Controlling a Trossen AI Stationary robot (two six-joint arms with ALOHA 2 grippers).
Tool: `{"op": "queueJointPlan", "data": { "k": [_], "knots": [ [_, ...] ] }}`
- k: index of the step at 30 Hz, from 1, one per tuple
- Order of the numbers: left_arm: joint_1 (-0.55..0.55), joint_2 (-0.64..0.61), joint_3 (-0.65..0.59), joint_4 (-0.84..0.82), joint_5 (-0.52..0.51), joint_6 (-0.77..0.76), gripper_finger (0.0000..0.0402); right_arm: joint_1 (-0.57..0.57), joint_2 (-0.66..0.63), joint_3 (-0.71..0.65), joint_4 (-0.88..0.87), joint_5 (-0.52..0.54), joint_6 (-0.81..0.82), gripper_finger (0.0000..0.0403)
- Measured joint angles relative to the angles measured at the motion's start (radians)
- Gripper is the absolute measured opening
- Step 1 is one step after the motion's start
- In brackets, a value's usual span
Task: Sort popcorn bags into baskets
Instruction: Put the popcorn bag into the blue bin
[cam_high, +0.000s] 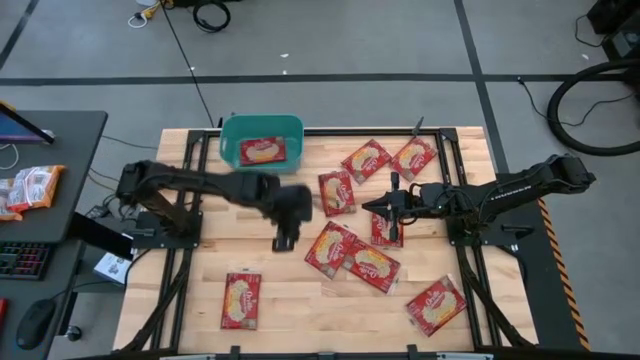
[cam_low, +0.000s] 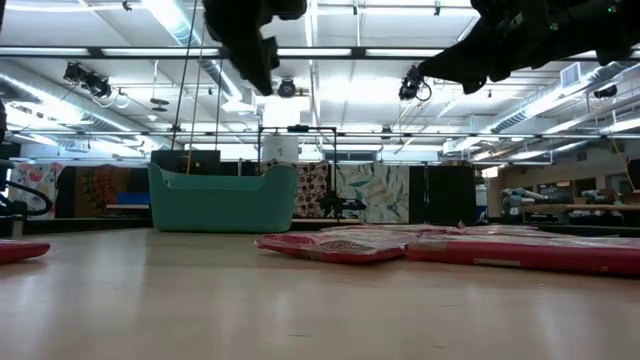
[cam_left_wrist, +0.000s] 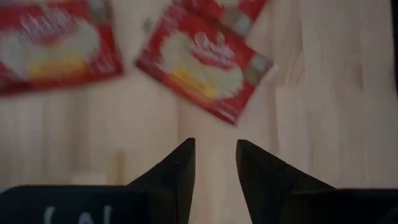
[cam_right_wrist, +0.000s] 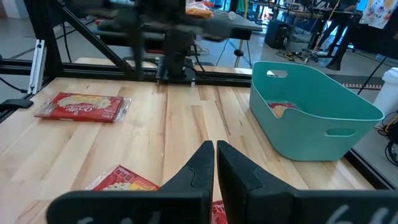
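The teal basket (cam_high: 226, 128) (cam_right_wrist: 311, 118) stands at the table's far edge with one red popcorn bag (cam_high: 262, 151) lying flat inside. Several more red bags lie flat on the wood. Some sit mid-table (cam_high: 337, 192), two overlap (cam_high: 350, 256), one is near the left front (cam_high: 241, 300), and one is near the right front (cam_high: 436, 304). My left gripper (cam_high: 283, 243) (cam_left_wrist: 214, 144) hangs open and empty above bare wood, just left of the overlapping bags (cam_left_wrist: 205, 62). My right gripper (cam_high: 366, 206) (cam_right_wrist: 215, 144) is shut and empty, held above the mid-table bags and pointing toward the left arm.
A dark side table to the left holds orange-and-white packets (cam_high: 30, 188), a keyboard and a mouse. Black frame rails (cam_high: 180, 290) run along both sides of the table. Bare wood lies between the basket and the left gripper (cam_high: 240, 200).
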Motion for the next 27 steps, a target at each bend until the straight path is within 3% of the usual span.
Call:
{"op": "queueJointPlan", "data": {
  "k": [4,9,14,27],
  "knots": [
    [-0.089,0.012,0.001,-0.028,-0.117,-0.129,0.0127,0.000,0.000,0.000,0.002,0.000,0.008,0.0024],
    [-0.148,0.060,0.000,-0.006,-0.211,-0.162,0.0170,0.000,0.000,-0.001,0.029,0.000,-0.010,0.0024],
    [-0.185,0.146,0.000,-0.003,-0.221,-0.049,0.0195,-0.004,0.000,-0.001,0.053,0.002,-0.023,0.0024],
    [-0.303,0.323,0.000,0.136,-0.370,0.127,0.0175,-0.006,0.000,-0.001,0.044,0.011,-0.031,0.0024]
  ]
}}
